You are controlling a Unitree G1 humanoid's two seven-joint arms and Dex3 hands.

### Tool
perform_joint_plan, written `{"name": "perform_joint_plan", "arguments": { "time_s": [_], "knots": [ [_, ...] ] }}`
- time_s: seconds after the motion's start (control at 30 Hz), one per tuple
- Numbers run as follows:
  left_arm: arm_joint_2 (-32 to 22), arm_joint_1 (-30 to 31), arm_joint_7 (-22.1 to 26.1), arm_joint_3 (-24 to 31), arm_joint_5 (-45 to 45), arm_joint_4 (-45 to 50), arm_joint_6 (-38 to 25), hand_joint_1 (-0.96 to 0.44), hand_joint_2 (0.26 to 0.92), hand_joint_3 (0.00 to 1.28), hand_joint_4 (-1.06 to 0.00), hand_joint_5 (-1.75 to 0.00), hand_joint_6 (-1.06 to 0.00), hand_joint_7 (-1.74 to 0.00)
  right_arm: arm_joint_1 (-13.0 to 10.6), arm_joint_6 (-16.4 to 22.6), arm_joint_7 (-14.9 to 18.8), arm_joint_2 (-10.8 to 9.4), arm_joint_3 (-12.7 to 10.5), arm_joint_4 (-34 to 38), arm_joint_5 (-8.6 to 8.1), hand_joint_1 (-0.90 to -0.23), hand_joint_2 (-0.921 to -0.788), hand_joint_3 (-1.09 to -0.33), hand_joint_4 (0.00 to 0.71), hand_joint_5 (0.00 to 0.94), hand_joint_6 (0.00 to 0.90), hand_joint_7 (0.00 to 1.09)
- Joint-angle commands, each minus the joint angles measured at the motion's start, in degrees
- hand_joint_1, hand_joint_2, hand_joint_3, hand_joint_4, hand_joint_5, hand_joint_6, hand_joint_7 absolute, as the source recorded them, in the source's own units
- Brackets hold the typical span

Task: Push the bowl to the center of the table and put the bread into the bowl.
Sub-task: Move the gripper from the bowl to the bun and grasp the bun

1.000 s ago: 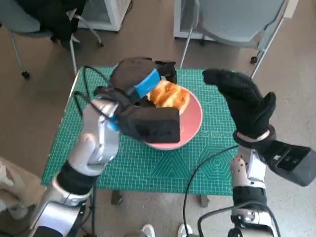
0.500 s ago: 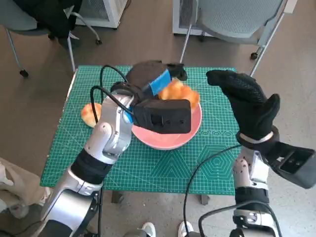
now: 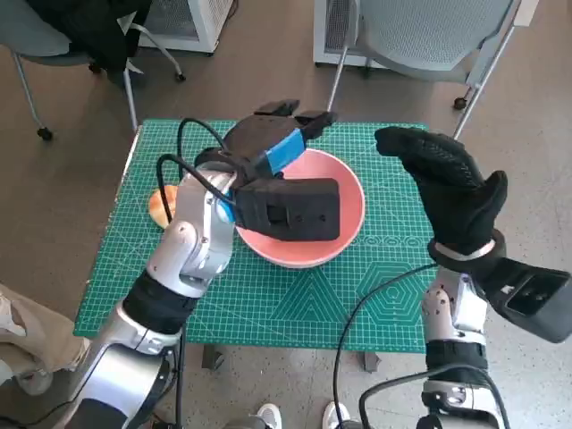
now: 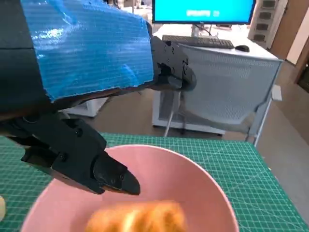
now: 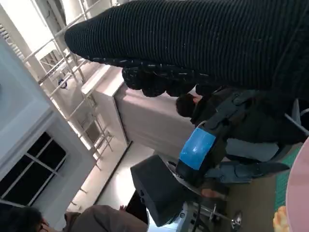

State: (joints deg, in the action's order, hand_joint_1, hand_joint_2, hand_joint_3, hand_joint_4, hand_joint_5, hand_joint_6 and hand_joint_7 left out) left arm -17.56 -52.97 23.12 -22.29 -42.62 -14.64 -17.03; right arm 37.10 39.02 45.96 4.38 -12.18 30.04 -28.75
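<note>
While my left hand (image 3: pixel 268 143) is hovering open over the pink bowl (image 3: pixel 344 223), its bread (image 4: pixel 137 217) inside, I'm fearing a careless retreat tipping it; my right hand (image 3: pixel 447 192) is idling open.

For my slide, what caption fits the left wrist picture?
Bread lying in the pink bowl, the blue-taped left hand open above it.

Two breads (image 4: pixel 137 220) (image 3: pixel 161 206), one bowl (image 3: pixel 349 192), one table (image 3: pixel 295 295), two chairs (image 3: pixel 420 31) (image 3: pixel 45 40).
</note>
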Motion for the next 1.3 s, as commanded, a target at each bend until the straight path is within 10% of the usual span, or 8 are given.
{"name": "perform_joint_plan", "arguments": {
  "time_s": [0.03,0.77,1.3],
  "knots": [
    [-2.9,3.1,0.5,1.7,0.1,5.4,-0.5,-0.36,0.784,0.04,0.0,0.0,-0.21,-0.04,-0.8,0.1,-0.7,-0.4,0.4,0.8,1.06,-0.691,-0.921,-0.818,0.067,0.001,-0.001,0.27],
    [-18.2,23.5,10.7,21.1,1.3,37.7,-11.3,-0.31,0.733,0.0,0.0,0.0,-0.22,-0.03,-0.8,-0.2,-1.0,-1.2,1.5,0.6,0.48,-0.686,-0.921,-0.824,0.064,0.0,-0.001,0.27],
    [-23.4,25.7,20.8,19.4,-2.3,40.3,-22.6,-0.22,0.689,0.0,0.0,0.0,-0.2,-0.02,0.2,0.2,-0.2,-1.8,1.7,2.2,0.21,-0.683,-0.921,-0.828,0.063,0.0,-0.001,0.27]
  ]
}}
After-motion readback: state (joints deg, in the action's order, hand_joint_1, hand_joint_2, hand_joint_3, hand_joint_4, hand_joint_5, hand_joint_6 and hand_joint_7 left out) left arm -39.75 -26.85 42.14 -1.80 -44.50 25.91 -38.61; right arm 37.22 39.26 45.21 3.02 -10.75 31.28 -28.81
